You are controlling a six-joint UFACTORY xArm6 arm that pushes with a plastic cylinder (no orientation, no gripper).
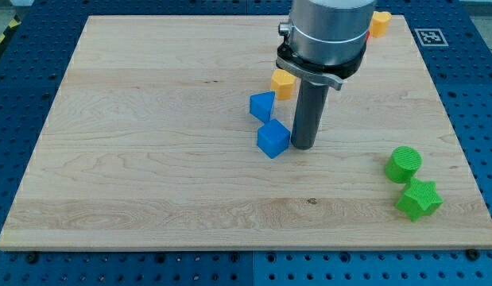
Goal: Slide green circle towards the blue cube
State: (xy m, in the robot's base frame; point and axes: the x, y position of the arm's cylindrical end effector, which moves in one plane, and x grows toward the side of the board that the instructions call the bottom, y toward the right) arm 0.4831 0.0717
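The green circle lies near the board's right edge, low in the view. The blue cube sits near the board's middle. My tip rests on the board just right of the blue cube, close to touching it, and well to the left of the green circle. A second blue block, with a slanted shape, lies just above the cube. A green star lies just below the green circle.
A yellow block sits above the blue blocks, partly hidden by the arm. Another yellow block lies near the board's top edge on the right. The wooden board ends at a blue pegboard frame all round.
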